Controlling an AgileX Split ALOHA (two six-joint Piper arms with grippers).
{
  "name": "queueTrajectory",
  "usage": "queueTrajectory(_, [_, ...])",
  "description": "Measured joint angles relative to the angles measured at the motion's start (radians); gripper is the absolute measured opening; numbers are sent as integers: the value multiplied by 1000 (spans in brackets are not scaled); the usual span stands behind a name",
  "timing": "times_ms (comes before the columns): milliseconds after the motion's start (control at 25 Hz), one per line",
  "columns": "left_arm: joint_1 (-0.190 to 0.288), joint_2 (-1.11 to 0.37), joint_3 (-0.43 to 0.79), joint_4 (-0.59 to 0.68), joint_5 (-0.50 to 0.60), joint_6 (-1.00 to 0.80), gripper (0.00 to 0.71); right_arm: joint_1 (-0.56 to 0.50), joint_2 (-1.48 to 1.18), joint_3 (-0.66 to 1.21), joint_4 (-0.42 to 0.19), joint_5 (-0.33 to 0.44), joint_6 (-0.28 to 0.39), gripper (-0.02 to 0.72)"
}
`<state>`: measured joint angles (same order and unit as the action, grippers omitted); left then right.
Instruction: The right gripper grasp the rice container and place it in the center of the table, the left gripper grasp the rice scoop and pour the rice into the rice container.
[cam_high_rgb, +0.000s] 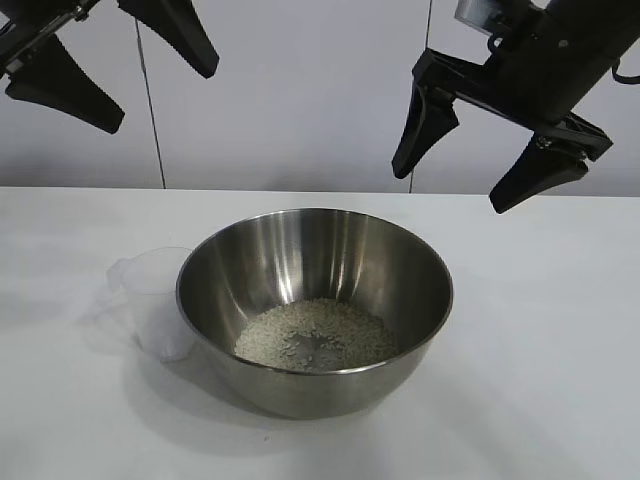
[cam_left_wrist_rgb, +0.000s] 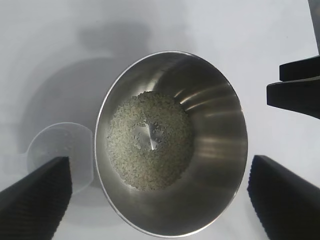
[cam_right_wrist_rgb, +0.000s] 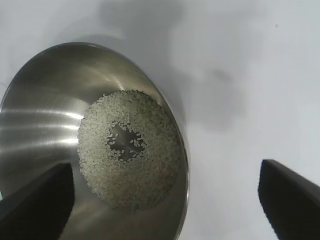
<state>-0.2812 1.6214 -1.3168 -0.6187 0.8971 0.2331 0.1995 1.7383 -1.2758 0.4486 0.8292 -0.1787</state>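
The left gripper (cam_high_rgb: 115, 70) hangs at about ten o'clock in the exterior view, fingers spread wide and holding nothing. The right gripper (cam_high_rgb: 468, 180) hangs at two o'clock, tilted downward, its fingers likewise apart and seemingly empty.

The exterior camera faces both arms across the worktop (cam_high_rgb: 560, 400), looking slightly downward. Each wrist camera looks steeply down, close above. All three share the steel bowl (cam_high_rgb: 300, 260) of rice (cam_high_rgb: 315, 335).

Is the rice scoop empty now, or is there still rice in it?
Empty. The rice scoop stands upright beside the rice container, its inside clear; the rice lies in the container's bottom.
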Motion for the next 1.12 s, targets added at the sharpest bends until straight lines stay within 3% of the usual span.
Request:
queueTrajectory(520, [0, 0, 91, 3, -40, 4, 687, 0, 0, 0, 2, 2, 0, 694])
queueTrajectory(1120, [-1, 0, 94, 3, -59, 5, 687, 0, 0, 0, -25, -14, 0, 694])
